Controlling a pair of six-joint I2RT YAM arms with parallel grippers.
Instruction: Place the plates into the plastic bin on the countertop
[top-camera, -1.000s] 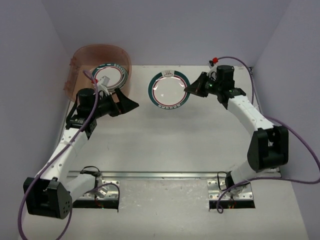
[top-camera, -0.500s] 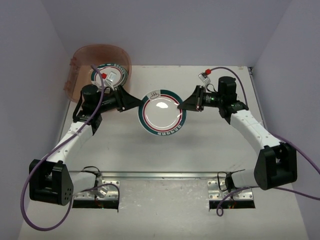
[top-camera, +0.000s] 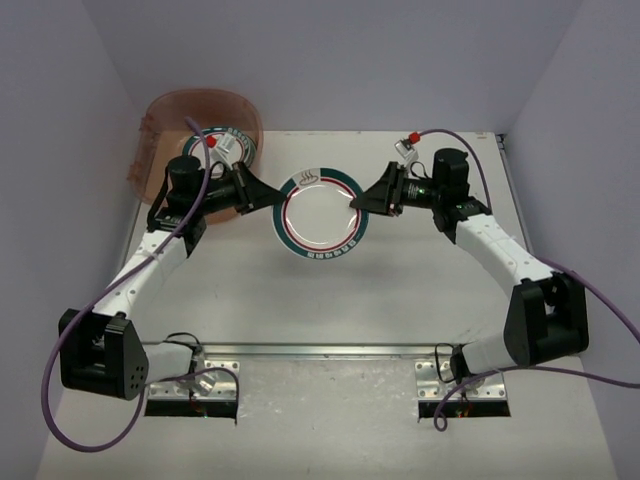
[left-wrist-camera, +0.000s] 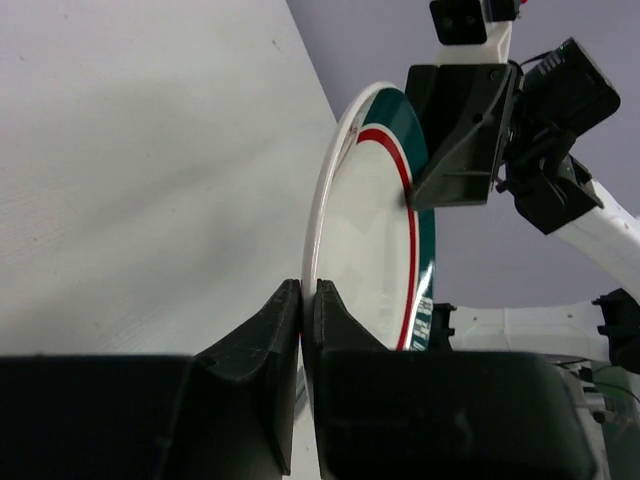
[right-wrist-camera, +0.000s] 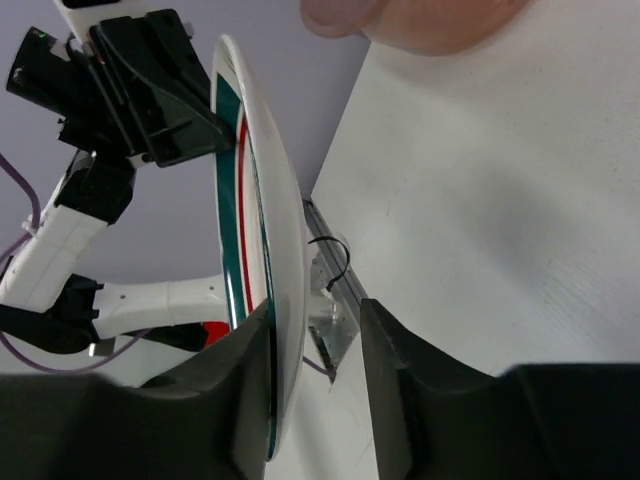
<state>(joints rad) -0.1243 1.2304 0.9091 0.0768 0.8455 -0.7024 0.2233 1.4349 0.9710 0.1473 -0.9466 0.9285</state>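
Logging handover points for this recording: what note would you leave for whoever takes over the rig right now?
Left gripper: shut on the left rim of the green-and-red plate, held above the countertop.
Right gripper: open, fingers astride its right rim.
Done: another plate lies in the plastic bin.
To do: back the right arm away, carry the held plate to the bin.

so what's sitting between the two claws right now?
The green-and-red rimmed plate, clearest in the top view. The left claw is shut on one side of its rim, and the right claw is at the opposite side with jaws parted around it.
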